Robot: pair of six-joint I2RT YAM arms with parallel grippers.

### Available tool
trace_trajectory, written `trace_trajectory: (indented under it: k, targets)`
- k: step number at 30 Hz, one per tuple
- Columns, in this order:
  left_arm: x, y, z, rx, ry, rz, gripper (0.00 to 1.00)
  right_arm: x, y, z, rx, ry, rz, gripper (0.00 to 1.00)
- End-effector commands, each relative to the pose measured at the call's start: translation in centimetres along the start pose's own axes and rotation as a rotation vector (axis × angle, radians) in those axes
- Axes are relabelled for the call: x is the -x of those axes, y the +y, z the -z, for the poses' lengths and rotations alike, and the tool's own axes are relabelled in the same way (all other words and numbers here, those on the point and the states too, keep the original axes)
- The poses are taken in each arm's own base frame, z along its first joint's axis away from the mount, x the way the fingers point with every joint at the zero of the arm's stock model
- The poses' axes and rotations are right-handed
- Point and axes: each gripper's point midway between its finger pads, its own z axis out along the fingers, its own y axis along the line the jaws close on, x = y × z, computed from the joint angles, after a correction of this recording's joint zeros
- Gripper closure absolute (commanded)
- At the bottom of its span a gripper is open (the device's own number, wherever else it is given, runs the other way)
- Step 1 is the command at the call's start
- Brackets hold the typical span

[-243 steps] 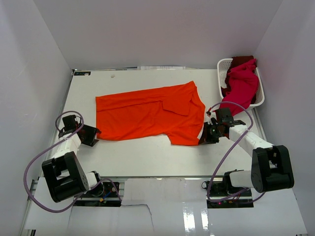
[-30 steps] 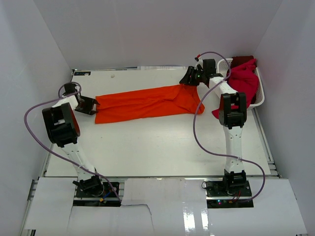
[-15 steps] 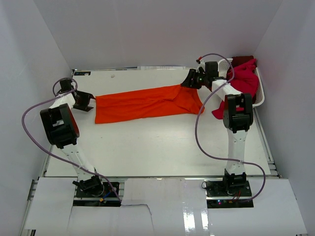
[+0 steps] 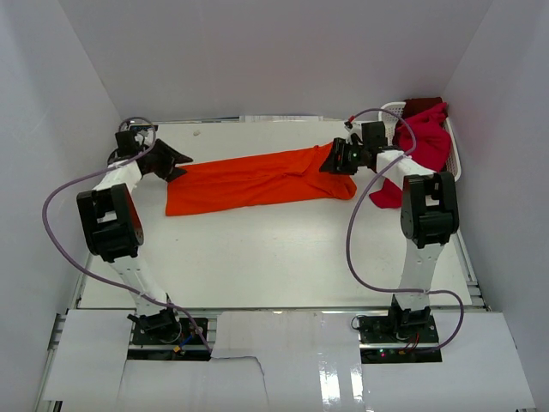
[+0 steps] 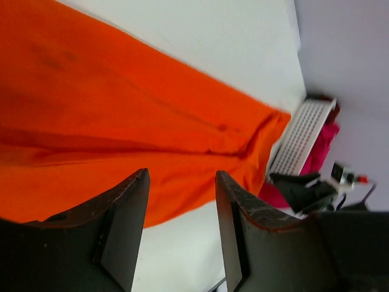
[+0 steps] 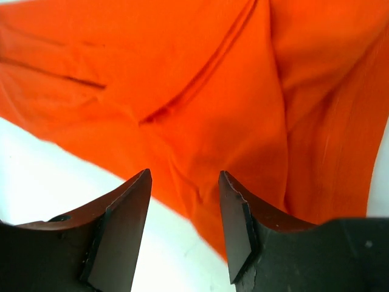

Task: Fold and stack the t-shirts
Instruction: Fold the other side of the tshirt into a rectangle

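Observation:
The orange t-shirt [image 4: 257, 180] lies on the white table as a long narrow band, folded lengthwise. My left gripper [image 4: 177, 162] hovers over its left end, open and empty; in the left wrist view the gripper [image 5: 182, 176] frames the orange t-shirt [image 5: 121, 109] with a clear gap between the fingers. My right gripper [image 4: 335, 162] is over the band's right end, also open; in the right wrist view the gripper [image 6: 185, 175] looks down on creased orange t-shirt [image 6: 182, 73] and its near edge. A crimson t-shirt [image 4: 425, 144] hangs out of the basket, with a dark red one [image 4: 422, 105] behind it.
The white lattice basket [image 4: 388, 112] stands at the back right corner, close behind my right arm; it also shows as the basket [image 5: 304, 137] in the left wrist view. White walls close in the table [image 4: 257, 257] on three sides. Cables loop beside both arms.
Earlier the orange shirt lay spread wide; now it is a folded band. In the last second the left gripper rose onto the shirt's left end, the right came forward over the right end.

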Motion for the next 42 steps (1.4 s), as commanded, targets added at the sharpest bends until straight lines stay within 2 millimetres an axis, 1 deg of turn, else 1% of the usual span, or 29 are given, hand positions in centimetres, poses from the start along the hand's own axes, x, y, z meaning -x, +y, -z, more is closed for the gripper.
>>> trace_trajectory:
  k: [1, 2, 3, 4, 5, 6, 7, 8, 9, 10, 11, 12, 14, 15, 16, 17, 19, 20, 21, 23, 27, 31, 33, 36, 37, 38, 40, 41, 42]
  targets:
    - [-5.0, -6.3, 0.8, -0.214, 0.14, -0.278, 0.42, -1.2, 1.2, 2.7, -0.025, -0.002, 0.046, 0.45]
    - [-5.7, -6.7, 0.4, -0.222, 0.158, -0.326, 0.42, -1.1, 1.8, 3.5, -0.024, -0.013, 0.06, 0.45]
    - [-6.4, -7.2, 0.0, -0.23, 0.179, -0.35, 0.42, -1.4, 1.8, 3.7, -0.027, -0.008, 0.062, 0.44]
    - [-8.1, -7.3, -1.3, -0.221, 0.228, -0.372, 0.43, -2.1, 1.8, 4.0, -0.029, 0.006, 0.059, 0.44]
    - [-8.6, -8.5, -1.7, -0.236, 0.244, -0.435, 0.43, -2.6, 1.8, 4.3, -0.03, 0.018, 0.054, 0.44]
    - [-9.4, -9.1, -2.3, -0.244, 0.266, -0.473, 0.43, -2.9, 1.8, 4.5, -0.037, 0.026, 0.055, 0.44]
    - [-11.9, -9.4, -3.9, -0.238, 0.314, -0.557, 0.43, -3.6, 1.7, 4.6, -0.043, 0.038, 0.055, 0.44]
    - [-12.3, -10.9, -4.1, -0.247, 0.315, -0.61, 0.43, -3.7, 1.5, 4.8, -0.05, 0.038, 0.057, 0.44]
    - [-12.9, -11.4, -4.6, -0.254, 0.323, -0.651, 0.43, -3.9, 1.4, 4.8, -0.055, 0.041, 0.06, 0.44]
    - [-14.4, -12.2, -5.1, -0.27, 0.342, -0.694, 0.43, -4.0, 1.3, 4.9, -0.058, 0.04, 0.064, 0.44]
    - [-15.0, -12.3, -5.7, -0.28, 0.356, -0.717, 0.43, -4.2, 1.2, 4.8, -0.061, 0.044, 0.063, 0.43]
    - [-15.7, -13.5, -5.9, -0.309, 0.357, -0.768, 0.43, -4.3, 1.0, 4.6, -0.065, 0.048, 0.061, 0.43]
    - [-16.7, -13.9, -6.9, -0.343, 0.382, -0.814, 0.42, -4.6, 0.4, 3.9, -0.063, 0.063, 0.051, 0.43]
    - [-17.5, -15.5, -7.0, -0.386, 0.389, -0.854, 0.41, -4.6, 0.3, 3.5, -0.061, 0.068, 0.05, 0.44]
    - [-18.0, -15.8, -7.3, -0.396, 0.397, -0.87, 0.41, -4.9, -0.4, 3.0, -0.072, 0.081, 0.038, 0.43]
    - [-18.8, -16.6, -8.1, -0.412, 0.399, -0.92, 0.41, -4.6, -0.6, 2.8, -0.082, 0.076, 0.038, 0.43]
    - [-19.6, -16.4, -8.9, -0.373, 0.41, -0.962, 0.4, -4.4, -1.2, 2.5, -0.106, 0.072, 0.034, 0.43]
    - [-20.8, -16.2, -9.8, -0.368, 0.427, -1.014, 0.4, -4.3, -1.4, 2.6, -0.112, 0.067, 0.037, 0.43]
    - [-21.1, -16.7, -10.0, -0.371, 0.42, -1.047, 0.39, -4.2, -1.5, 2.6, -0.119, 0.065, 0.041, 0.43]
    - [-21.9, -15.8, -11.2, -0.327, 0.42, -1.1, 0.38, -4.0, -2.0, 2.7, -0.137, 0.056, 0.044, 0.42]
    - [-23.0, -15.1, -12.3, -0.329, 0.443, -1.131, 0.37, -4.2, -3.1, 2.2, -0.147, 0.069, 0.032, 0.42]
    - [-24.1, -15.5, -12.9, -0.336, 0.424, -1.243, 0.36, -4.9, -4.9, 1.7, -0.201, 0.085, 0.007, 0.42]
    - [-24.8, -15.7, -13.1, -0.331, 0.417, -1.293, 0.36, -4.9, -5.3, 1.7, -0.215, 0.083, -0.003, 0.42]
    - [-24.9, -16.2, -13.5, -0.322, 0.378, -1.361, 0.36, -5.2, -5.5, 1.5, -0.213, 0.09, -0.009, 0.42]
    - [-24.6, -16.5, -13.7, -0.312, 0.349, -1.383, 0.36, -5.2, -5.5, 1.5, -0.211, 0.092, -0.009, 0.42]
    - [-24.7, -16.6, -13.8, -0.313, 0.335, -1.416, 0.36, -5.3, -5.5, 1.5, -0.204, 0.095, -0.011, 0.42]
    - [-24.0, -17.2, -14.2, -0.298, 0.275, -1.48, 0.37, -5.6, -5.5, 1.3, -0.201, 0.102, -0.015, 0.42]
    - [-24.4, -17.3, -14.0, -0.301, 0.254, -1.541, 0.37, -5.6, -5.6, 1.2, -0.2, 0.103, -0.016, 0.42]
    - [-24.0, -18.2, -14.1, -0.307, 0.197, -1.58, 0.38, -5.9, -5.7, 1.1, -0.201, 0.11, -0.019, 0.42]
